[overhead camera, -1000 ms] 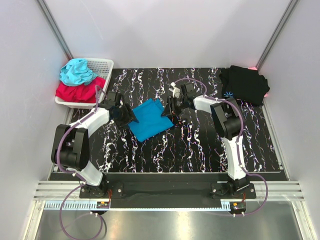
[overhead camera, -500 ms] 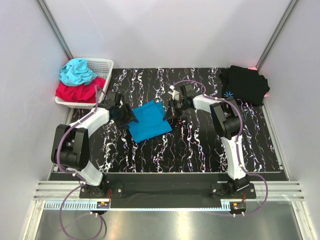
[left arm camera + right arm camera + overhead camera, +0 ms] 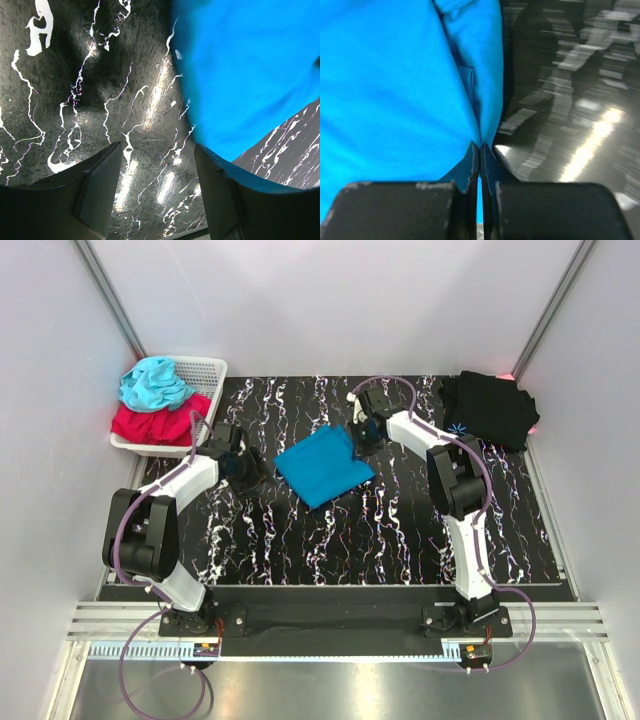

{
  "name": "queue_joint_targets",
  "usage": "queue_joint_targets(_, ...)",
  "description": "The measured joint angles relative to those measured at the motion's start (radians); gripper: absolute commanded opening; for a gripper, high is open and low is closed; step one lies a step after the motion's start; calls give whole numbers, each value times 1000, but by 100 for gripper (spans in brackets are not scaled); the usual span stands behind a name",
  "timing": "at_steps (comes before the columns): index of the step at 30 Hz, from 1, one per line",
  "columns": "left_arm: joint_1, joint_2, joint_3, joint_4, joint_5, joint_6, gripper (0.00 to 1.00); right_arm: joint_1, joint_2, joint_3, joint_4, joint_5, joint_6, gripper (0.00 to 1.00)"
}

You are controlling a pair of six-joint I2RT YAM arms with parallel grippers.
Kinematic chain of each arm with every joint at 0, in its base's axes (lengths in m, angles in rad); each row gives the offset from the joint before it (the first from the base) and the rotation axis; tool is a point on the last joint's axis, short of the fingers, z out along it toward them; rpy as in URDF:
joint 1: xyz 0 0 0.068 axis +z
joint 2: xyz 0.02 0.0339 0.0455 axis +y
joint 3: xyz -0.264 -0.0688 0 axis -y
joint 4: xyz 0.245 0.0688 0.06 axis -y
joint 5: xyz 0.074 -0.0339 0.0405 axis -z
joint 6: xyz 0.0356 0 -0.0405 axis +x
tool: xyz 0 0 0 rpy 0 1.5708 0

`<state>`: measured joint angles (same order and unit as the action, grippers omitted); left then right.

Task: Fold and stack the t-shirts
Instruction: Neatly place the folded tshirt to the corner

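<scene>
Right wrist view: my right gripper is pinched shut on the far right edge of the folded medium-blue cloth t-shirt, which lies mid-way across the black marbled table. Gripping an edge lets me drag it flat, I judge toward the black starburst-print t-shirt at the far right (the stack's base). My left gripper hangs empty, its 2 fingers apart, just left of the blue cloth.

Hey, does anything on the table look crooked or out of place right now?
The blue tee sits skewed, its edges diagonal to the table. The right tool is shut on its edge, puckering the cloth there. Nothing looks spilled or damaged.
</scene>
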<state>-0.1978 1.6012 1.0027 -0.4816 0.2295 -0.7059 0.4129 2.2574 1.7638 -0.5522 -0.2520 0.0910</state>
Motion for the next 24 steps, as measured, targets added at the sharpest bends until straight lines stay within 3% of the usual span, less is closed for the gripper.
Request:
queue_joint_targets(12, 0, 0, 0, -1, 0, 0, 65, -1, -61, 26, -108, 527, -66, 0)
queue_joint_targets(24, 0, 0, 0, -2, 3, 0, 64, -48, -125, 39, -119, 885, -95, 0)
